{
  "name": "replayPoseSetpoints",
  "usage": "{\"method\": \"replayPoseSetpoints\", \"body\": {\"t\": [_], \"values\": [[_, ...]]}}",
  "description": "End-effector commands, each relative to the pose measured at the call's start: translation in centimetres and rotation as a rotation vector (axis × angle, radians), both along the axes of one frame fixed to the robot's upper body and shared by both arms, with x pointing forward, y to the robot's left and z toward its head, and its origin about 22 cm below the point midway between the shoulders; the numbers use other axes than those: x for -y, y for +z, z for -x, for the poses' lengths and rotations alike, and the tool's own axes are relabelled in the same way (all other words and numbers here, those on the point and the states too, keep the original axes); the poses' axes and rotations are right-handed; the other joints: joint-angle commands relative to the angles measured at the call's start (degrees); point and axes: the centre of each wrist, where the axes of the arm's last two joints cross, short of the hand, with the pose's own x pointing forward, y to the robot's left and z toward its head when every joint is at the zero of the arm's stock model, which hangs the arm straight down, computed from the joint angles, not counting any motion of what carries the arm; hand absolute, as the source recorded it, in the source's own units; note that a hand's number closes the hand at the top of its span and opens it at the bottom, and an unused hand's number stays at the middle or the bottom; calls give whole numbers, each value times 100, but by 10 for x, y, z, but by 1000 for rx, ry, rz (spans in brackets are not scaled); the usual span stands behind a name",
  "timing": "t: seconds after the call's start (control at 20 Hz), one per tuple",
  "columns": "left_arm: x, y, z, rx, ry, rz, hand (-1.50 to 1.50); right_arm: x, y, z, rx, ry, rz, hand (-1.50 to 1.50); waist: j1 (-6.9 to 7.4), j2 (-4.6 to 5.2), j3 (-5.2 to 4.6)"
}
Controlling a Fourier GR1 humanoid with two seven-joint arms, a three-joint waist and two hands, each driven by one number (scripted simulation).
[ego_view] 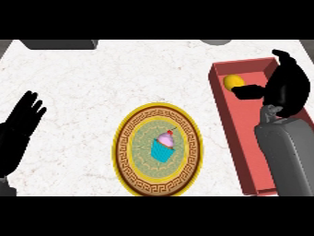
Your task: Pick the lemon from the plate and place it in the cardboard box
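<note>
I saw the round yellow lemon (233, 81) lying in the far end of the reddish box (235, 133), just beside my right hand (286, 87), whose fingers hung relaxed. My arm hid the box's right wall. A cupcake (163, 146) sat on the patterned plate (133, 152) mid-tabletop (84, 78); my left hand (13, 133) rested open at the left edge.

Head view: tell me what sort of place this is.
Probably a kitchen counter: a pale marbled countertop with an ornate plate holding a cupcake, and a reddish box with a lemon inside, beside the right hand.
</note>
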Motion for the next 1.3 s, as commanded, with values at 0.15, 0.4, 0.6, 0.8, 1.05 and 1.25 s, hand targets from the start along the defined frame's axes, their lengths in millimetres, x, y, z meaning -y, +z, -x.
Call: {"method": "replayPoseSetpoints", "body": {"t": [0.15,0.4,0.6,0.8,1.05,1.25], "values": [[-7,-1,3,3,10,-1,0,21,18,31,386,-148,-172,-150,-54,-26,1],[-3,2,-12,1,35,-16,0,35,14,74,430,-186,-224,-150,-44,-5,-3],[-18,3,1,-7,11,7,0,81,39,107,488,-195,-258,-150,-29,-11,-2],[0,-15,0,-8,7,6,0,79,35,160,489,-141,-271,-150,-35,-5,-3],[-6,6,-1,-2,18,-18,0,106,43,186,477,-126,-254,-150,-2,-1,-3],[1,-6,-2,10,-6,0,0,112,31,218,451,-108,-228,-150,-32,-4,-2]]}}
